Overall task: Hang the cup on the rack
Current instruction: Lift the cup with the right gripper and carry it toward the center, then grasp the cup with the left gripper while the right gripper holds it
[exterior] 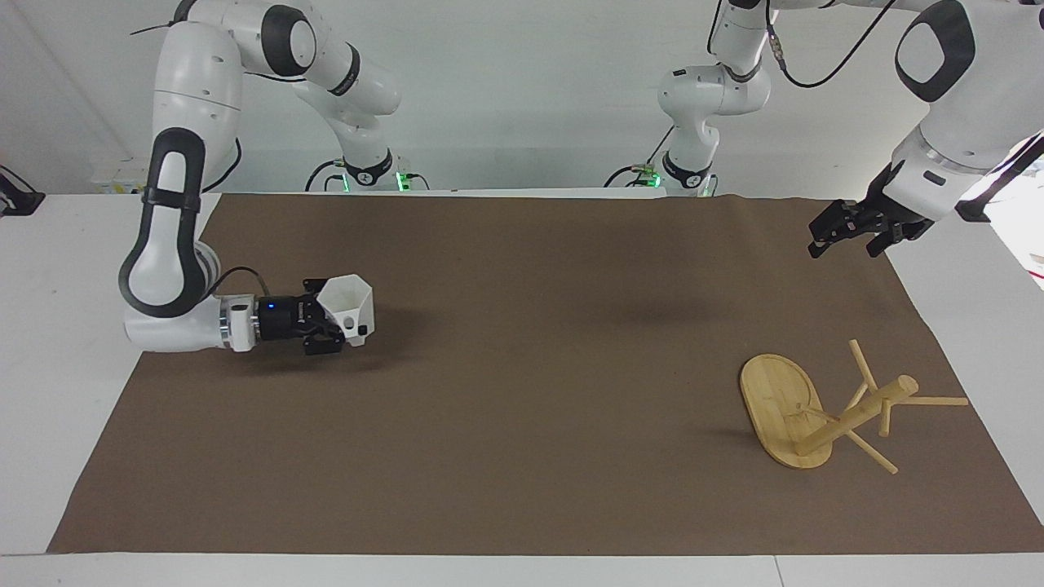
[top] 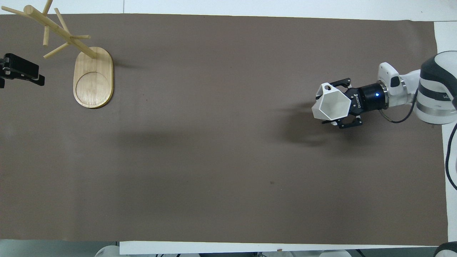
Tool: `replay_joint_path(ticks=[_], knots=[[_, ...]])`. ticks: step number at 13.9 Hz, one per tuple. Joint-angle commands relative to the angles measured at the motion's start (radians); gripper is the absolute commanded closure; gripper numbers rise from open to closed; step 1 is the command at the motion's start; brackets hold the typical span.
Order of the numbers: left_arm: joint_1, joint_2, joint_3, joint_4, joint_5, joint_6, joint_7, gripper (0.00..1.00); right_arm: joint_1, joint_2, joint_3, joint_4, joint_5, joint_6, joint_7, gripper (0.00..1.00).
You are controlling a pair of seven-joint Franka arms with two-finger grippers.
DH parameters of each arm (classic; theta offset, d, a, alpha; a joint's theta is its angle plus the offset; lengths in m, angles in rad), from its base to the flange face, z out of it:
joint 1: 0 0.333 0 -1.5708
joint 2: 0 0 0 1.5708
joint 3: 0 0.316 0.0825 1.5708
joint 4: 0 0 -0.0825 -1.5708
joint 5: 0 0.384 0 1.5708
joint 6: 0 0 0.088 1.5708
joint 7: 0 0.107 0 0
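Note:
The white faceted cup is held mouth-up in my right gripper, which is shut on it from the side, a little above the brown mat at the right arm's end. In the overhead view the cup sits between the fingers of the right gripper, its handle loop on the side away from the robots. The bamboo rack stands on its oval base at the left arm's end, also seen from overhead. My left gripper waits in the air over the mat's edge, apart from the rack.
The brown mat covers most of the white table. The rack's thin pegs stick out around its post. Cables run along the right arm's wrist.

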Motion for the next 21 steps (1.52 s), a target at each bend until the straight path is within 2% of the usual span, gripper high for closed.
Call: replay_joint_path(ticks=[1, 4, 7, 9, 11, 13, 14, 16, 21], knots=[[-0.013, -0.031, 0.002, -0.035, 0.001, -0.017, 0.008, 0.0, 0.158, -0.015, -0.003, -0.03, 0.141, 0.13, 0.044, 0.71], [-0.093, -0.034, -0.006, -0.029, 0.001, -0.018, -0.043, 0.0, 0.32, -0.028, -0.003, -0.03, 0.294, 0.293, 0.133, 0.71], [-0.25, -0.042, -0.009, -0.041, -0.005, 0.028, -0.395, 0.0, 0.422, -0.034, -0.003, -0.03, 0.405, 0.403, 0.164, 0.71], [-0.352, -0.05, -0.009, -0.07, -0.009, 0.051, -0.561, 0.0, 0.475, -0.038, -0.003, -0.033, 0.446, 0.466, 0.166, 0.7], [-0.465, -0.047, -0.009, -0.109, -0.009, 0.134, -0.781, 0.0, 0.513, -0.045, -0.003, -0.033, 0.476, 0.558, 0.163, 0.7], [-0.534, -0.021, -0.011, -0.111, -0.012, 0.212, -0.922, 0.0, 0.539, -0.045, -0.003, -0.033, 0.511, 0.598, 0.163, 0.7], [-0.571, 0.028, -0.009, -0.109, -0.012, 0.267, -0.978, 0.0, 0.545, -0.045, -0.003, -0.033, 0.528, 0.603, 0.163, 0.7], [-0.59, 0.083, -0.009, -0.1, -0.013, 0.34, -1.011, 0.0, 0.562, -0.043, -0.003, -0.032, 0.552, 0.614, 0.163, 0.7], [-0.587, 0.139, -0.009, -0.101, -0.018, 0.416, -1.011, 0.02, 0.569, -0.041, -0.001, -0.029, 0.555, 0.641, 0.163, 0.69]])
